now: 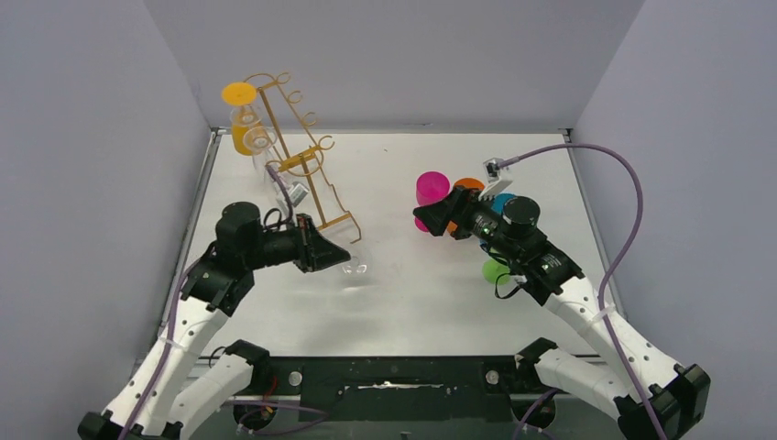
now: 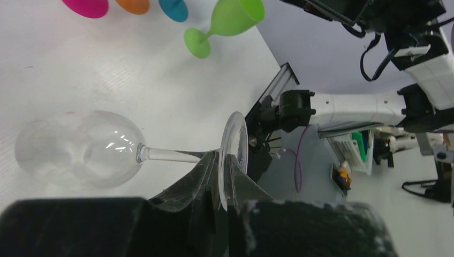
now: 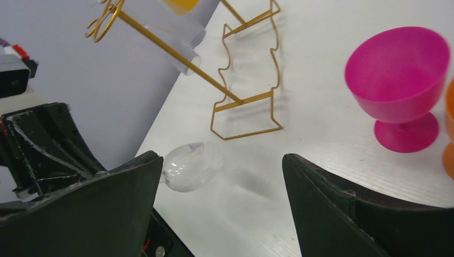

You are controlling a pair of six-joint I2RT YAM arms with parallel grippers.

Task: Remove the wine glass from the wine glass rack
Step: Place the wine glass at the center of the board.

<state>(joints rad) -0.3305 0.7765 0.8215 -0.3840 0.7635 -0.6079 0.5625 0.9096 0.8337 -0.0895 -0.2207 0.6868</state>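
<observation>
The clear wine glass [image 1: 355, 268] lies on its side, high over the white table, off the rack. My left gripper [image 1: 339, 255] is shut on its round foot; in the left wrist view the jaws [image 2: 227, 158] pinch the foot edge-on, with the stem and bowl [image 2: 80, 147] pointing away. The bowl also shows in the right wrist view [image 3: 193, 166]. The gold wire rack [image 1: 302, 156] stands at the back left, leaning, and shows in the right wrist view [image 3: 246, 101]. My right gripper [image 1: 423, 217] is open and empty [image 3: 222, 157], pointing left above the table.
A yellow glass [image 1: 240, 110] and two clear ones [image 1: 259, 142] hang on the rack. A magenta cup [image 1: 432, 188], an orange cup [image 1: 468, 185] and a blue cup [image 1: 502, 200] stand by my right arm. A green goblet [image 2: 225, 21] stands upright.
</observation>
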